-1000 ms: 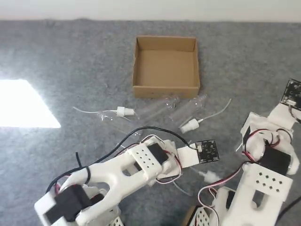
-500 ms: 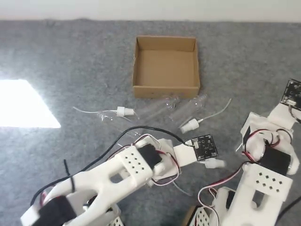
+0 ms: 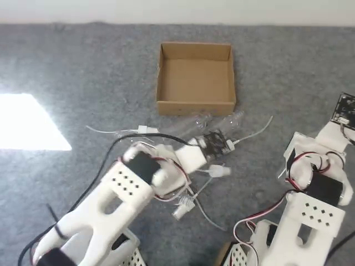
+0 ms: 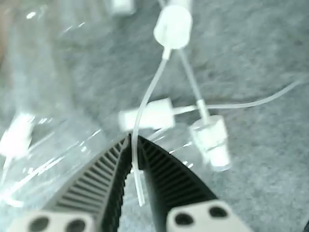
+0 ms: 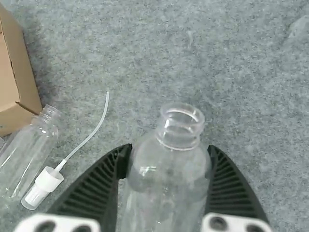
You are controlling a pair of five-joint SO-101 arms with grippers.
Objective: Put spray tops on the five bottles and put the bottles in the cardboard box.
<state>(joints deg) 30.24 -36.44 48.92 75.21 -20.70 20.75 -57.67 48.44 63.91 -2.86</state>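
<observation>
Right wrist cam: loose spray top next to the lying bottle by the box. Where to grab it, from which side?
Take the spray top by its white head, not the tube: the head is short and stubby, the tube thin and curved. It lies flat on the carpet, so probably from above, fingers across the head, clear of the bottle alongside.

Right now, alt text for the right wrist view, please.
The right gripper grips a clear, capless bottle over grey carpet. Another open bottle and a loose spray top with its tube lie beside a cardboard box corner.
</observation>
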